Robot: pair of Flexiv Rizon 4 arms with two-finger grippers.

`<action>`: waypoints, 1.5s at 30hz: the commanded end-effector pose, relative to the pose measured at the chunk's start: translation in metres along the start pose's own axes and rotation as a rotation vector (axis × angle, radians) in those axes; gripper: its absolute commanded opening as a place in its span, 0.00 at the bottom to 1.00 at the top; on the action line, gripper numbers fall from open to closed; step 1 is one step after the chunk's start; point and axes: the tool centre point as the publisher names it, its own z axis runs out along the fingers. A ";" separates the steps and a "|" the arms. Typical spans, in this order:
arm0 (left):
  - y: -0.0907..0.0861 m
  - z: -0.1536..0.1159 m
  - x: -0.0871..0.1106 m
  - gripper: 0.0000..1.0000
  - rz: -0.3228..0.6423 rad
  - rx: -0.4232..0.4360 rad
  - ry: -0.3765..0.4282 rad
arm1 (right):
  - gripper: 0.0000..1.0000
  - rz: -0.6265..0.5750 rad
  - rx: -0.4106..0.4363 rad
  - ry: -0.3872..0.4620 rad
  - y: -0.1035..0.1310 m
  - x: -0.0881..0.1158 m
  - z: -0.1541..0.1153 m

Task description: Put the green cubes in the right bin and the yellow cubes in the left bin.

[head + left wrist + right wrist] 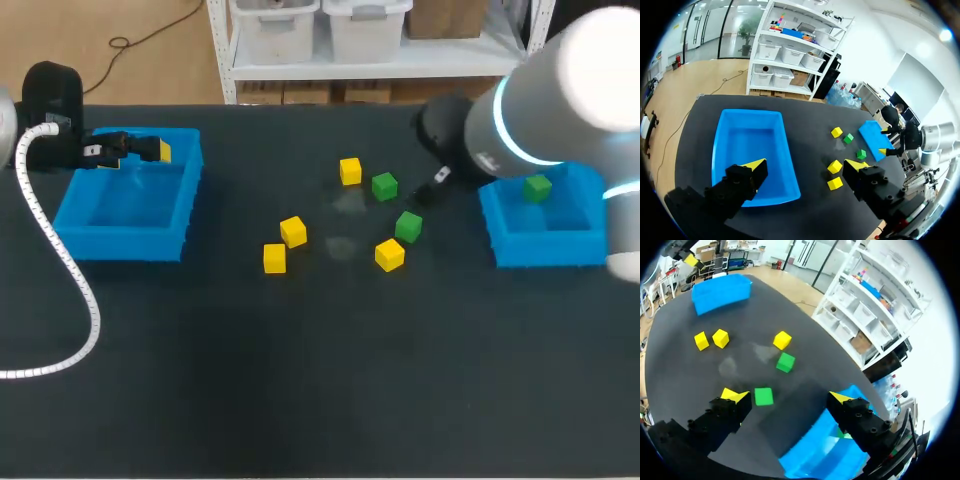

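With one green cube (538,187) lying in the right bin (545,245) beside my open, empty right tool (787,396), and my left tool (806,165) hovering open over the bare left bin (747,145), two green cubes (384,186) and four yellow cubes (293,231) are waiting on the surface (300,380) ahead.

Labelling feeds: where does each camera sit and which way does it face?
Head view: above and behind, looking down on the table; left arm, right arm show.
Left wrist view: above the left bin, looking down; left end effector shows.
Right wrist view: by the right bin, facing the cubes; right end effector shows.
All show both bins.
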 end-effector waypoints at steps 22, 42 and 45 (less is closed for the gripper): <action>0.002 0.000 0.001 1.00 0.002 0.009 -0.007 | 1.00 -0.012 -0.121 0.249 0.038 0.019 0.036; 0.002 0.000 0.001 1.00 0.002 0.009 -0.007 | 1.00 -0.030 -0.144 0.376 0.040 0.030 0.069; 0.002 0.000 0.001 1.00 0.002 0.009 -0.007 | 1.00 -0.028 -0.137 0.390 0.039 0.036 0.073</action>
